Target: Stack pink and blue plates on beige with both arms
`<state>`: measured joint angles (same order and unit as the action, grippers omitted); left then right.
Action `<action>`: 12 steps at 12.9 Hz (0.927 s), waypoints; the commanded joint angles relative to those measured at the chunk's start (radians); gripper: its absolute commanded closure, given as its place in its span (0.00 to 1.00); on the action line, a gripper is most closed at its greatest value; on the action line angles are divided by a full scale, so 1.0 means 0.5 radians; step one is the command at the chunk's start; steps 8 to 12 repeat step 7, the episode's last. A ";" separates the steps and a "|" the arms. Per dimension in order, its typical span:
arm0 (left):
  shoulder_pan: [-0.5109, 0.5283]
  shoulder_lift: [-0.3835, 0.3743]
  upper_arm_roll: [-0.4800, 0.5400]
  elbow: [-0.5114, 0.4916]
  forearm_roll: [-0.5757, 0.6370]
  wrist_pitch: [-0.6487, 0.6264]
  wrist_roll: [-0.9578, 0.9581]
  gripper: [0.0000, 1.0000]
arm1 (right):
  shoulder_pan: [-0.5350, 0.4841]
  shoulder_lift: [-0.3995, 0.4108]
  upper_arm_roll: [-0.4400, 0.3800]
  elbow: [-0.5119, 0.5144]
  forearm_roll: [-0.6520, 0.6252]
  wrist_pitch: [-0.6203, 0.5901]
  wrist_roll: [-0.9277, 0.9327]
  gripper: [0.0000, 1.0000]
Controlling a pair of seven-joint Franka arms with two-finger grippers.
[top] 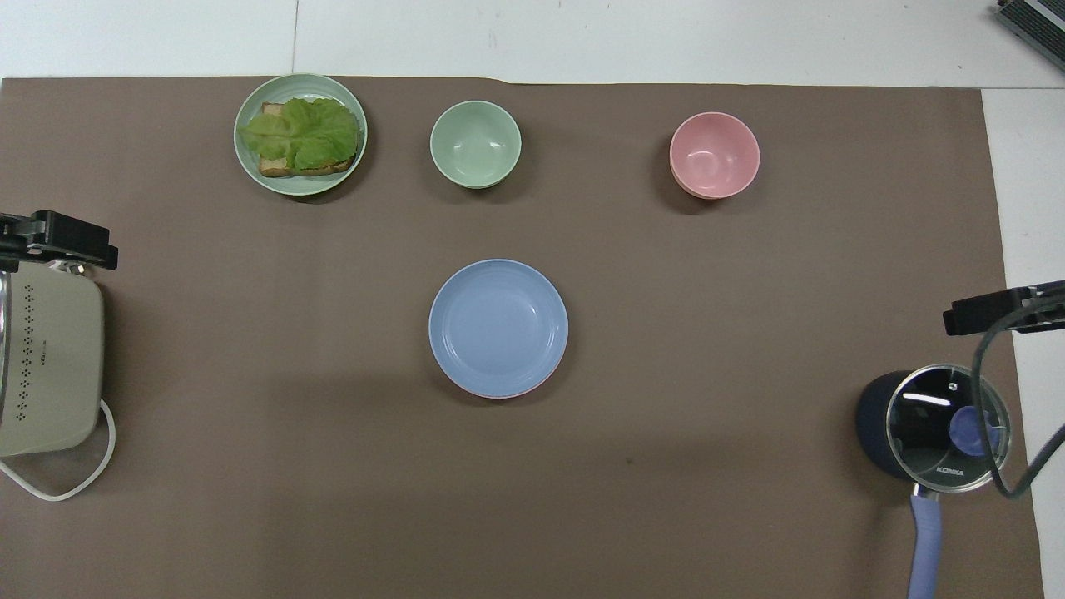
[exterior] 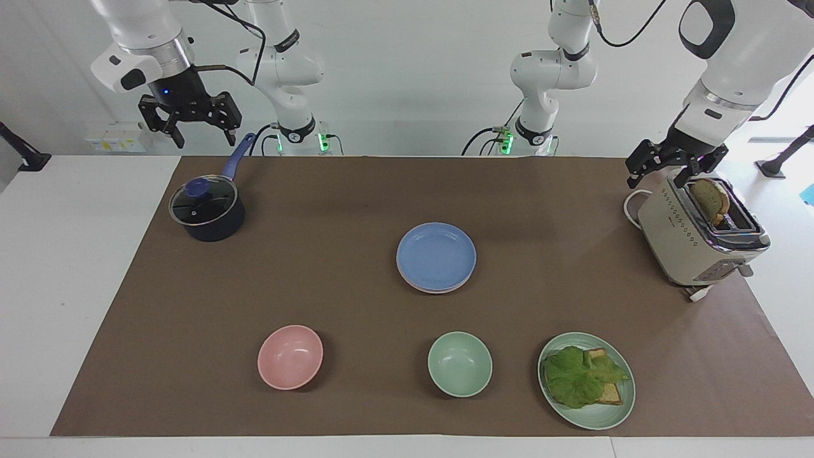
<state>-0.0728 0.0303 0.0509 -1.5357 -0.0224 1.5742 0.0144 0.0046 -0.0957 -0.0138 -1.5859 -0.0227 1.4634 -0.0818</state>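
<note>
1. The blue plate (exterior: 436, 256) sits at the middle of the brown mat (exterior: 356, 210) that covers the counter (exterior: 70, 254), on top of a stack.
2. A thin pink rim (top: 499, 394) of the pink plate shows under the blue plate's edge in the overhead view; a pale edge also shows below it in the facing view, and whether that is the beige plate cannot be told.
3. The right gripper (exterior: 197, 135) hangs in the air over the counter's edge at the right arm's end, on the saucepan's side, jaws spread open and holding nothing.
4. The left gripper (exterior: 661, 173) hangs just over the toaster (exterior: 693, 238) at the left arm's end, jaws open and empty.
5. Both arms wait well apart from the stack.
6. The dark saucepan (exterior: 206, 213) with a glass lid stands nearer the robots than the stack.
7. A slice of toast (exterior: 709, 198) stands in the toaster's slot.
8. Farther from the robots lie a pink bowl (exterior: 290, 357), a green bowl (exterior: 460, 364) and a green plate (exterior: 598, 416) with lettuce (exterior: 575, 375) on bread.
</note>
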 commanded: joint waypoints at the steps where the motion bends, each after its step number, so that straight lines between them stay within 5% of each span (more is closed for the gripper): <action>1: 0.020 -0.005 -0.016 0.003 0.036 -0.022 0.011 0.00 | -0.028 -0.051 0.018 -0.059 0.002 0.015 -0.033 0.00; 12: 0.020 -0.008 -0.019 0.003 0.036 -0.022 0.011 0.00 | -0.028 -0.051 0.018 -0.062 0.002 0.012 0.038 0.00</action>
